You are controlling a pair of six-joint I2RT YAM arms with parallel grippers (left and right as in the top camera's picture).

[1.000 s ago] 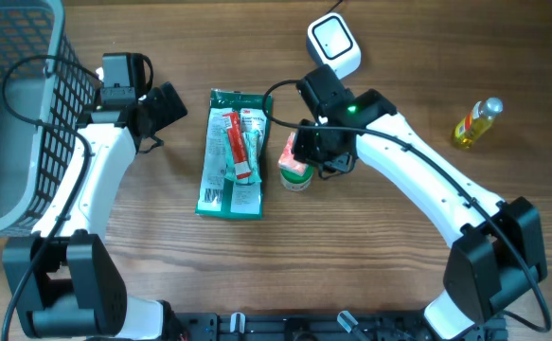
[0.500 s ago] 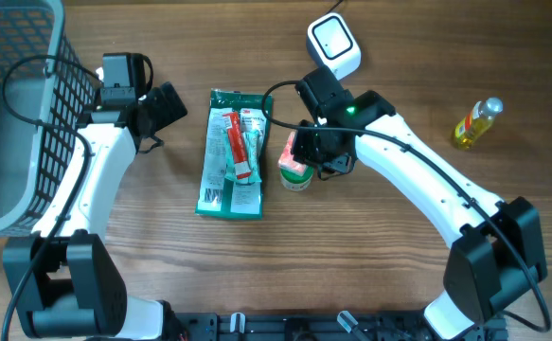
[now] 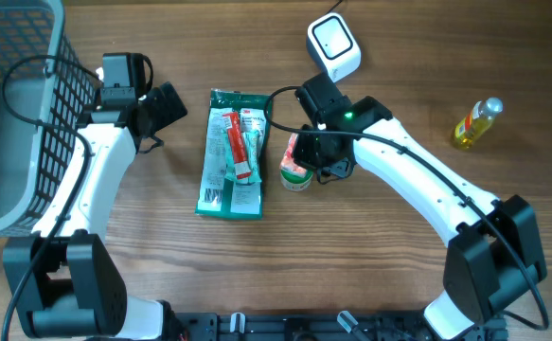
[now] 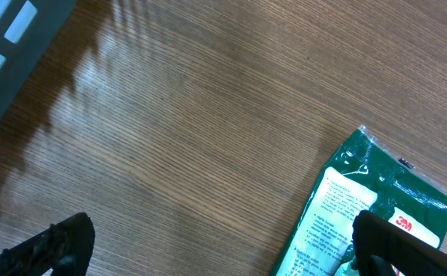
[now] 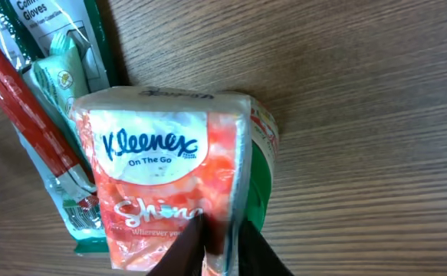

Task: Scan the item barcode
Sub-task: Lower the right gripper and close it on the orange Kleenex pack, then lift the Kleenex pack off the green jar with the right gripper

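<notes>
An orange Kleenex tissue pack lies on a green-rimmed round item showing under its right side. My right gripper is shut on the pack's near right edge, the two dark fingers pinching the wrapper. From overhead the right gripper sits right over the pack. A white scanner stands behind it at the table's far side. My left gripper is open above bare wood, its right finger over a green glove packet. No barcode shows on the pack.
The green glove packet carries a red-and-white blister item and lies just left of the pack. A grey wire basket fills the far left. A small yellow bottle lies at the right.
My right gripper's fingers have closed in on the tissue pack's edge, and the arm has shifted slightly. The left arm has not moved.
</notes>
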